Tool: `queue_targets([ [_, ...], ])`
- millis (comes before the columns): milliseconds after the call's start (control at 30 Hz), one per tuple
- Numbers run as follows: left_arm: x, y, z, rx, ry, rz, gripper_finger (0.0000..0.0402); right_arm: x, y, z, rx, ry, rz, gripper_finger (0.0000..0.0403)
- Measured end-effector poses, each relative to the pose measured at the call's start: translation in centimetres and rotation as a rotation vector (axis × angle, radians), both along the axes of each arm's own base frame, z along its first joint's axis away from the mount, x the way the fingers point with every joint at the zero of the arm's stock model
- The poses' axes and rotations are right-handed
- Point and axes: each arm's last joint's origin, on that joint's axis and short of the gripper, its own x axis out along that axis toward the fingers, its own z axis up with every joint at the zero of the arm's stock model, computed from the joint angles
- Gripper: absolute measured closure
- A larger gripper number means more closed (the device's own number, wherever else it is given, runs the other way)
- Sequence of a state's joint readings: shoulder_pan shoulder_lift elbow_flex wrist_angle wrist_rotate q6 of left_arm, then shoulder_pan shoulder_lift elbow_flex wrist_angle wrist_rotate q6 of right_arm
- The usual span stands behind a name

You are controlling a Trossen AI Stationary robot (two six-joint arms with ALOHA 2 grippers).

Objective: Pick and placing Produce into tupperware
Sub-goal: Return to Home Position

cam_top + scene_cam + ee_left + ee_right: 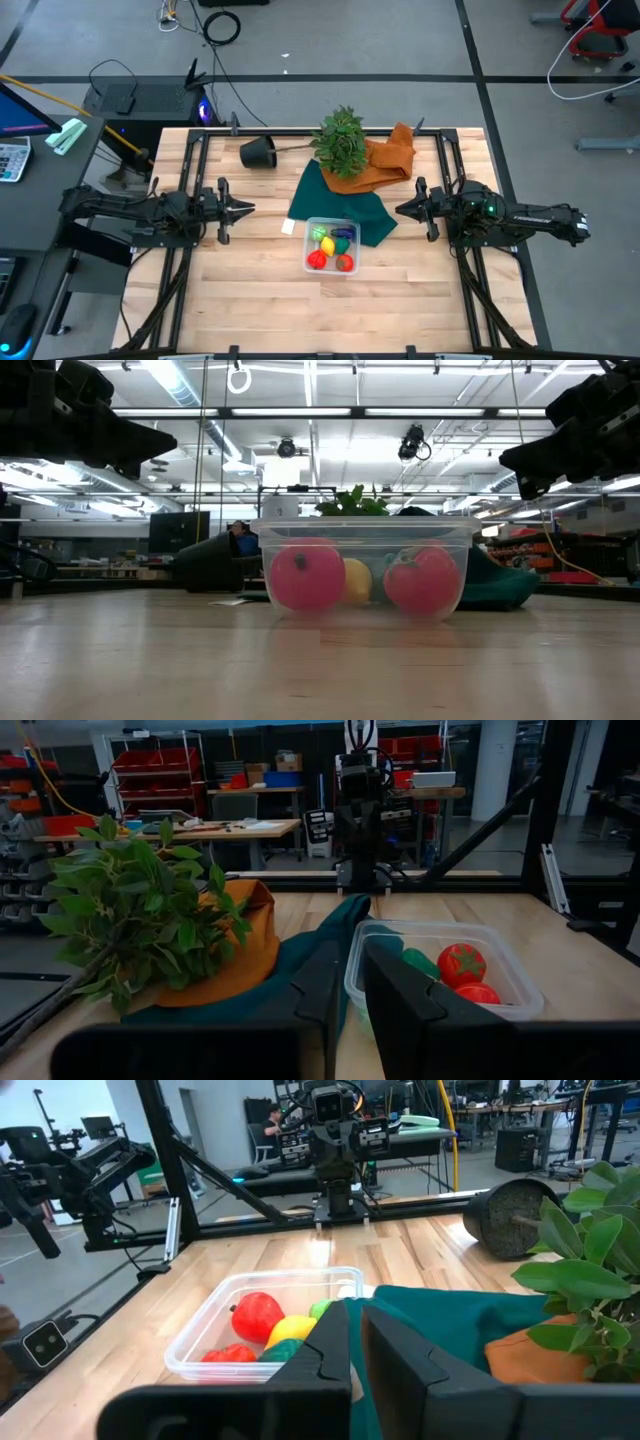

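The clear tupperware (309, 227) stands on its flat bottom on the wooden table at mid-table, its far edge by a dark green cloth. Inside it lie the produce: two red pieces (317, 261), a yellow one (326, 245), two green ones (319, 234) and a dark blue one (346, 236). In the low view the tupperware (365, 530) shows the red pieces (305, 577) and the yellow one (356, 580) through its wall. My left gripper (250, 208) (352, 1000) hovers left of it, slightly open and empty. My right gripper (400, 210) (356, 1345) hovers right of it, shut and empty.
A potted plant lies tipped over at the far side, black pot (258, 152) toward the left, leaves (340, 140) over an orange cloth (390, 158). The dark green cloth (335, 198) spreads behind the tupperware. A small white block (288, 227) lies by the container's left corner. Bare wood lies toward the near edge.
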State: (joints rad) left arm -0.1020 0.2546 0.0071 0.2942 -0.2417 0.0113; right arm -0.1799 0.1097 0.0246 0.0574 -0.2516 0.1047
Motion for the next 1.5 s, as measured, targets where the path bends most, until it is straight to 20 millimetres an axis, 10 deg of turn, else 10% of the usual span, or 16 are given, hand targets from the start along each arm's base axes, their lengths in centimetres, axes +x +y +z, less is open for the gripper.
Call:
queue_targets([
  [1500, 0.00, 0.00, -0.01, 0.000, 0.001, 0.000, 0.0341, 0.00, 0.00, -0.01, 0.000, 0.000, 0.000, 0.0402],
])
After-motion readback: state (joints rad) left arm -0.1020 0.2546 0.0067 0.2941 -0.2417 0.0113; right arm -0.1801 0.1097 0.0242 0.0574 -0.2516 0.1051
